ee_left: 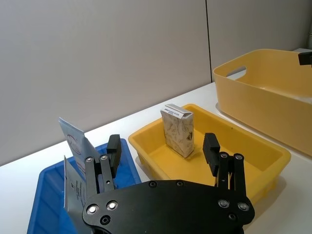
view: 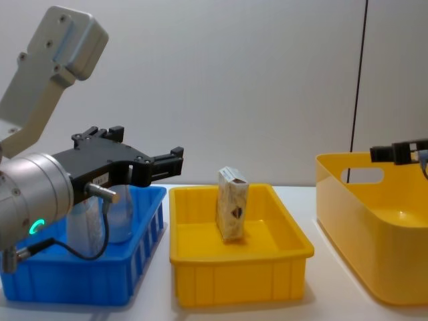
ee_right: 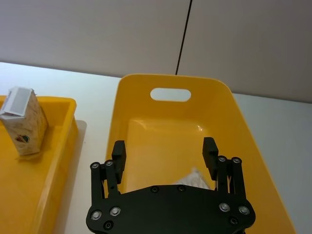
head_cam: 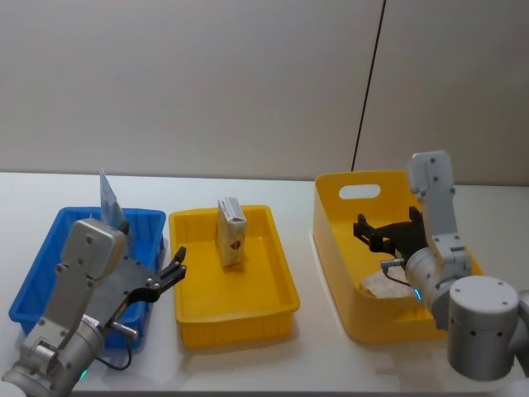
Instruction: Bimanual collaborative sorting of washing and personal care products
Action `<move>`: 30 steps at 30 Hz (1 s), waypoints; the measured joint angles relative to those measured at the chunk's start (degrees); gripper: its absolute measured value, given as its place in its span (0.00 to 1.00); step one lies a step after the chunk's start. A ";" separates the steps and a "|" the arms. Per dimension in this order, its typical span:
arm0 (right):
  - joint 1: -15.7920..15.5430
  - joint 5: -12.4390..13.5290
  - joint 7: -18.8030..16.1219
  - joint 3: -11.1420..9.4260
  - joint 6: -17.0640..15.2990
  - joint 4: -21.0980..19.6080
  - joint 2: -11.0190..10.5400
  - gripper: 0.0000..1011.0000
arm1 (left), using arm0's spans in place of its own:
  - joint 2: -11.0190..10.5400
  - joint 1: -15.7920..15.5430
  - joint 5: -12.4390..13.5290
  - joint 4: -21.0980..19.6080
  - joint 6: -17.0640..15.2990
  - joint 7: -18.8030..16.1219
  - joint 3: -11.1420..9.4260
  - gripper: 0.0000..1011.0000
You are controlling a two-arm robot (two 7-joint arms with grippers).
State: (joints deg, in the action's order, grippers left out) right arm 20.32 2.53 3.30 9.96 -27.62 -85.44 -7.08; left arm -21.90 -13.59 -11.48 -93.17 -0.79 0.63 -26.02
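Whitish and crumpled, a pale packet (head_cam: 378, 286) lies on the floor of the large yellow tub (head_cam: 331, 241). The right gripper (head_cam: 364, 231) covers most of it, and I cannot tell whether it is a pouch or a carton.

In the blue tray (head_cam: 35, 283) a pale blue-grey pouch (head_cam: 109, 198) stands on end at the far side with its crimped top up. The left arm hides its lower half. From the chest camera the pouch shows only dimly behind the gripper body.

The left gripper (head_cam: 172, 266) hangs level above the blue tray's near right corner. Its fingers point toward the yellow tray (head_cam: 286, 275), and the forearm slants up from the lower left. Its jaws are spread wide with nothing between them.

The right arm is folded, with one link upright above the tub's right side. Its gripper reaches across the tub's inside above the packet, jaws likewise apart and empty.

One cream patterned carton (head_cam: 232, 232) stands upright on the yellow tray's floor toward the far end. It has a dark emblem on its side and a folded top. It touches neither wall and is well apart from both grippers.

Both trays are glossy moulded plastic. The blue one has ribbed, slotted walls, and the tub has rounded corners and a cut-out handle. All three sit on a white table (head_cam: 248, 368).
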 joint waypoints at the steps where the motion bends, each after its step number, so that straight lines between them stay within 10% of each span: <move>1: -0.13 0.00 -0.27 0.02 0.31 -0.22 -0.02 0.97 | 0.00 0.00 0.00 0.00 0.00 0.00 0.00 0.99; 30: -1.01 0.13 -2.17 0.14 2.45 -1.78 -0.05 0.99 | 1.10 2.44 1.20 -1.76 -3.77 -6.36 4.15 0.99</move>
State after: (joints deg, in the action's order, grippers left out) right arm 19.31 2.66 1.13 10.09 -25.17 -87.22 -7.13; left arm -20.80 -11.15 -10.28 -94.93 -4.57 -5.73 -21.88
